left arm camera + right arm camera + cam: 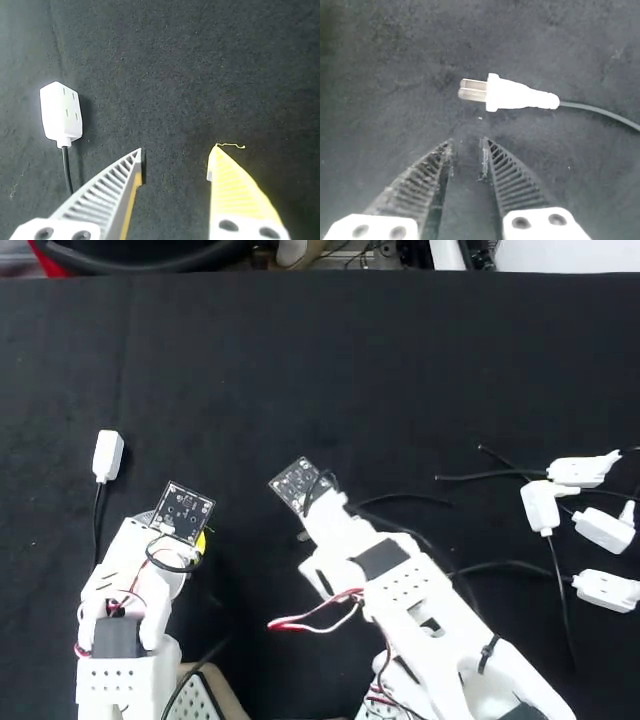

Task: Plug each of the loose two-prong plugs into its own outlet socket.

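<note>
1. Right gripper [466, 145], barely parted and empty; a white two-prong plastic plug [512, 95] lies just ahead of its tips.
2. Left gripper [177, 150] is spread wide and empty; a white square outlet socket [61, 112] lies ahead, off to one side.
3. Risk: the right gripper's narrow jaws could shove the plug away instead of straddling it.

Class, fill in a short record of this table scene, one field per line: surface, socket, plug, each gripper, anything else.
surface: black cloth
outlet socket: white with a black cord, lying flat ahead of the left gripper, nothing plugged in
two-prong plug: white, lying on its side ahead of the right gripper, untouched
left gripper: open, empty
right gripper: narrowly open, empty
other cord ends: four white pieces clustered on the right arm's side; cannot tell whether they are plugs or sockets
</note>
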Controlling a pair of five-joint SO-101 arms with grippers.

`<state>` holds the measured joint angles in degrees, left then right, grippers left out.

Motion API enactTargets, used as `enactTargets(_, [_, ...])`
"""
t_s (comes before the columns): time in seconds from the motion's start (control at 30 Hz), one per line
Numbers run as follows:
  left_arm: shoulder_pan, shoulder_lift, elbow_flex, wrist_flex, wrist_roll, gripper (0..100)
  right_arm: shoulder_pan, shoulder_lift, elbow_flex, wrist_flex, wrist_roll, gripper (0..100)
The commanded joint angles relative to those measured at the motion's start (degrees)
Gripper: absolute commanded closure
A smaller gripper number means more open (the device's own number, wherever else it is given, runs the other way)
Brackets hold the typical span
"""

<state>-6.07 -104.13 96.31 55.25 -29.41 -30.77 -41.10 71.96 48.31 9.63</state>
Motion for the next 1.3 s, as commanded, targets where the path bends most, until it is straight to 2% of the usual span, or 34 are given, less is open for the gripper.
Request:
enactTargets(0.0, [-0.5, -0.2, 0.8, 0.4, -0.4, 79, 4.1, -0.7, -6.4, 1.6, -6.2, 92.0])
enactTargets(0.13, [-0.5, -0.2, 0.9, 0.4, -0.5, 79, 4.8, -0.7, -15.2, 12.8, -11.2, 92.0])
enactTargets(0.23, [-0.5, -0.1, 1.0, 0.4, -0.6, 79, 5.0, -0.3, -21.8, 17.5, -19.6, 92.0])
enactTargets(0.37, [-0.5, -0.1, 0.9, 2.8, -3.4, 79, 7.0, 0.4, -24.1, 14.2, -36.7, 92.0])
enactTargets(0.47, [-0.5, -0.2, 0.8, 4.1, -4.6, 79, 10.9, 5.4, -24.6, 11.1, -40.1, 89.4])
enactTargets(0.6, [-0.5, -0.2, 1.1, 4.0, -4.6, 79, 11.2, 16.4, -28.1, 10.9, -47.0, 80.2])
enactTargets(0.87, [-0.5, -0.2, 1.1, 4.0, -4.6, 79, 11.1, 34.9, -38.0, 10.7, -53.3, 79.8])
enactTargets(1.13, [-0.5, -0.2, 1.1, 4.0, -4.6, 79, 11.2, 44.1, -44.4, 10.3, -58.1, 79.8])
enactTargets(1.27, [-0.5, -0.2, 1.1, 4.0, -4.6, 79, 10.6, 47.8, -45.2, 6.8, -59.0, 79.8])
